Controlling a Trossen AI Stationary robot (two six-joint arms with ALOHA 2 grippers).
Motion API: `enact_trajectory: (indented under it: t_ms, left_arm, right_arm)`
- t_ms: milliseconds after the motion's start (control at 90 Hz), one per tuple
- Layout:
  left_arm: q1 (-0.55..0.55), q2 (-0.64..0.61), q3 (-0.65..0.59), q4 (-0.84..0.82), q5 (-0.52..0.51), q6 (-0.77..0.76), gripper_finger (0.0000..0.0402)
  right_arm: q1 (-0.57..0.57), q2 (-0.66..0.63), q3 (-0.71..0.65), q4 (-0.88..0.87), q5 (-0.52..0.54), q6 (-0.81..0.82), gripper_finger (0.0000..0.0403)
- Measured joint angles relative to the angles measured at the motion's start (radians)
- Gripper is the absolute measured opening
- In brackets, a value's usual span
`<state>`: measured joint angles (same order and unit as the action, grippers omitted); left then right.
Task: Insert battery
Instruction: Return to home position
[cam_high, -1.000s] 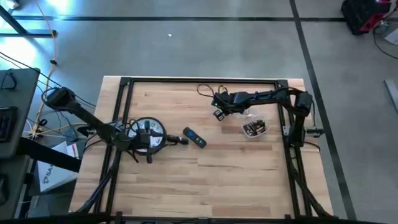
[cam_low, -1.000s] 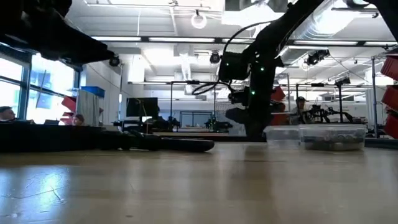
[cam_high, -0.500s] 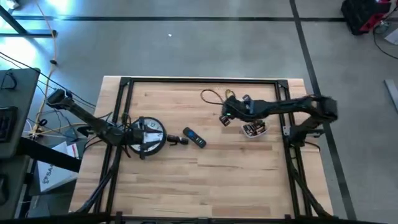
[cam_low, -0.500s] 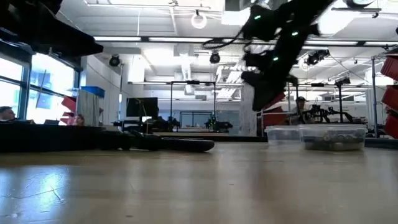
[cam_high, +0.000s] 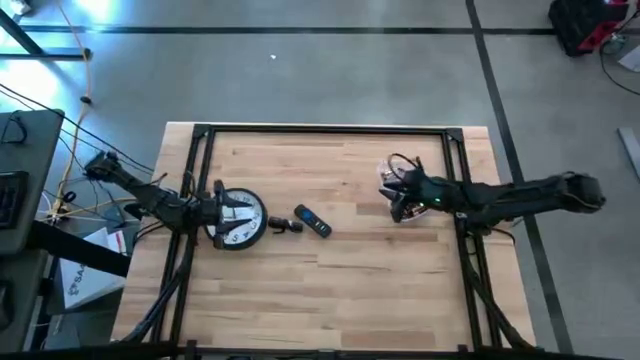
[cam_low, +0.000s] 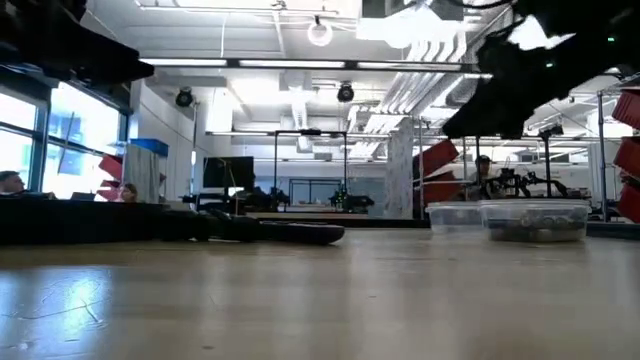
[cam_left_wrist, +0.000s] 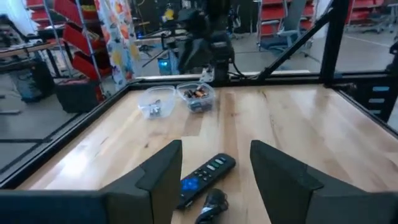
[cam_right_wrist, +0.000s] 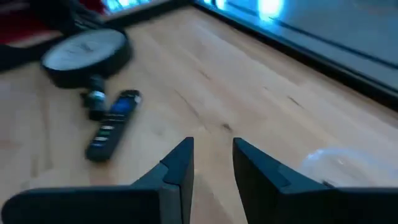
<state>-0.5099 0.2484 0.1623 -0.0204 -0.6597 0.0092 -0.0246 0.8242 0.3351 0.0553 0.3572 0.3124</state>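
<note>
A black remote lies face up at the table's middle, with a small black piece beside it. Left of them lies a round clock, face up. My left gripper stands open at the clock's left rim; in its wrist view the remote lies ahead of its fingers. My right gripper hovers open over a clear tub at the right. That tub holds small dark pieces. I cannot make out a single battery. My left gripper is over the clock's left edge, but the arm hides that place and the wrist view does not show the clock. I cannot tell whether it touches the clock.
A second clear tub stands beside the filled one. A black frame runs around the table's far, left and right sides. Bare wood lies between the remote and the tubs and along the near edge.
My right gripper has swung from the table's far middle toward the right edge and a little nearer, ending over the tub, with its arm now stretched level. My left gripper has drawn back a little toward the left edge, from over the clock's face to its left rim.
</note>
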Motion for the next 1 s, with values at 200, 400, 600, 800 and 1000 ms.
enact_trajectory:
  t_ms: [200, 400, 600, 800, 1000]
  left_arm:
    - [0.066, -0.085, 0.0, -0.015, 0.101, 0.038, 0.0172]
    - [0.114, -0.202, 0.0, -0.156, 0.101, 0.006, 0.0172]
    - [0.117, -0.243, 0.001, -0.218, 0.155, -0.007, 0.0172]
    - [0.117, -0.244, -0.004, -0.156, 0.292, 0.043, 0.0172]
    - [0.145, -0.244, -0.065, -0.033, 0.411, 0.07, 0.0172]
  right_arm:
    - [0.071, -0.132, -0.04, 0.017, 0.0, -0.056, 0.0078]
    - [0.145, -0.249, -0.04, 0.004, -0.026, -0.147, 0.0078]
    - [0.188, -0.306, -0.04, -0.008, -0.113, -0.164, 0.0078]
    - [0.204, -0.343, -0.04, -0.02, -0.144, -0.183, 0.0072]
    - [0.204, -0.408, -0.04, -0.079, -0.152, -0.183, 0.0045]
